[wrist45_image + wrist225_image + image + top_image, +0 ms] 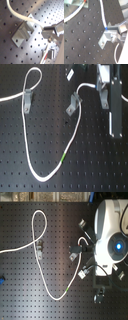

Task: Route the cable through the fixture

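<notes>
One white cable (75,134) lay on the black perforated board (95,164), with one short green band (63,157) low on its run. Three grey clips were visible in the first exterior view: one on the first exterior view's left (26,99), one in the middle (74,104) and one on the first exterior view's right (103,95), right under the arm.

The cable formed a loop above the left clip and passed down through or past it; the blur made it hard to tell which. From there it swung low, climbed past the green band to the middle clip, then arced over toward the right clip and the gripper (102,86).

In the second exterior view the same loop (39,222) showed, and the arm's white body (112,237) hid the gripper and most of the right-hand clip.

In the first wrist view the cable (22,16) crossed over a grey clip (23,33) and ended at the fingers (48,31), which were closed together on it. The second wrist view showed the cable (102,17) running down to the gripper (107,31), pinched beside a clip (105,40).
</notes>
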Tool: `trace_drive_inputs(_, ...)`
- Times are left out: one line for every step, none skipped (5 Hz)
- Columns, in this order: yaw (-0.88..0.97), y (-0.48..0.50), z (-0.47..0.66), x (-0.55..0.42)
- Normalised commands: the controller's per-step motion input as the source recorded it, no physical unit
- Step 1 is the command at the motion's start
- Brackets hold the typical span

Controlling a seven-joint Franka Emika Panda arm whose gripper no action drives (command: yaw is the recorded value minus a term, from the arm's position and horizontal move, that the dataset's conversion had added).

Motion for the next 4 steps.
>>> trace_drive_inputs(0.0, 0.026, -0.13, -0.001)
trace_drive_inputs(0.06, -0.383, -0.13, 0.005)
trace_drive_inputs(0.0, -0.185, -0.04, -0.034)
trace_drive_inputs(-0.05, -0.109, 0.0, -0.013)
